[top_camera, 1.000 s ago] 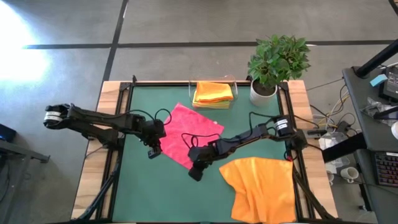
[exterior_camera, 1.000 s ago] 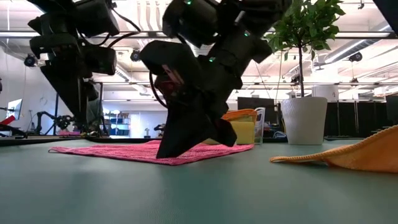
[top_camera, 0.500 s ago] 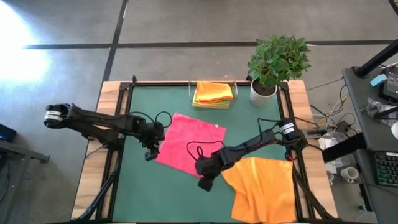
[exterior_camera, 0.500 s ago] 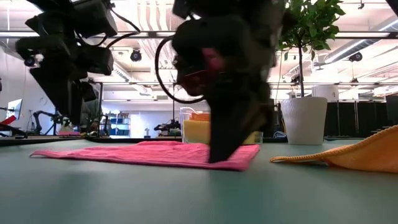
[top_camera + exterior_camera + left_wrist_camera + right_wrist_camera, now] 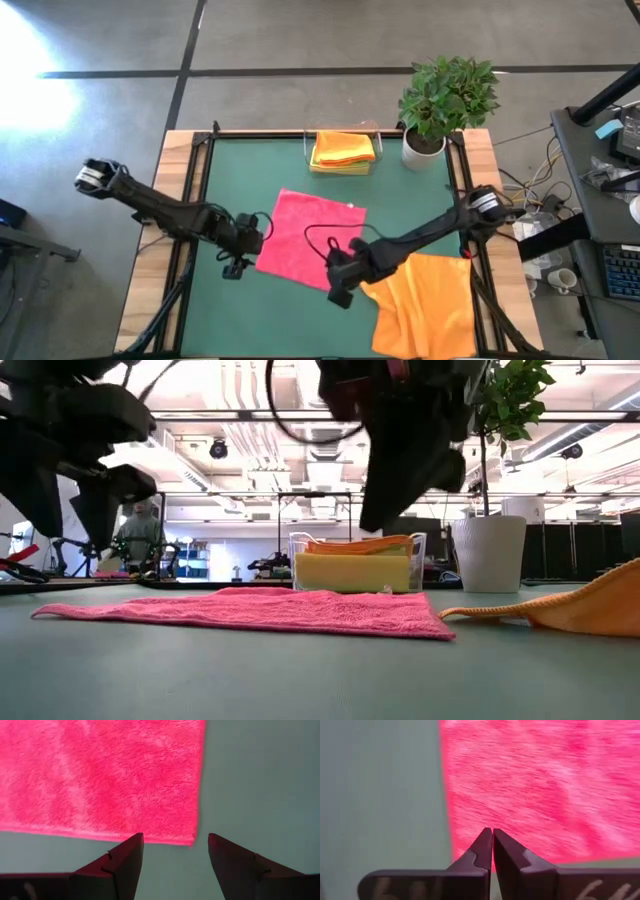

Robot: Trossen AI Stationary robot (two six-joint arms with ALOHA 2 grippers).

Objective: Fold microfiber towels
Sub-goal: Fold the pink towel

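Pink towel (image 5: 308, 238) lies flat at the centre of the green mat (image 5: 250, 310). Left gripper (image 5: 236, 268), fingers spread and empty, hovers over its left corner. Right gripper (image 5: 340, 293), fingers pressed together on nothing, hovers over its near corner. Orange towel (image 5: 425, 300) lies rumpled at the mat's right; folded towels (image 5: 343, 150) sit stacked in a clear bin beside the plant (image 5: 445, 95).

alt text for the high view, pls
Pink microfiber towel lies flat mid-mat, left claw open off its left corner, right claw shut at its near corner. An orange towel sits crumpled front right; folded towels and a potted plant stand at the back.
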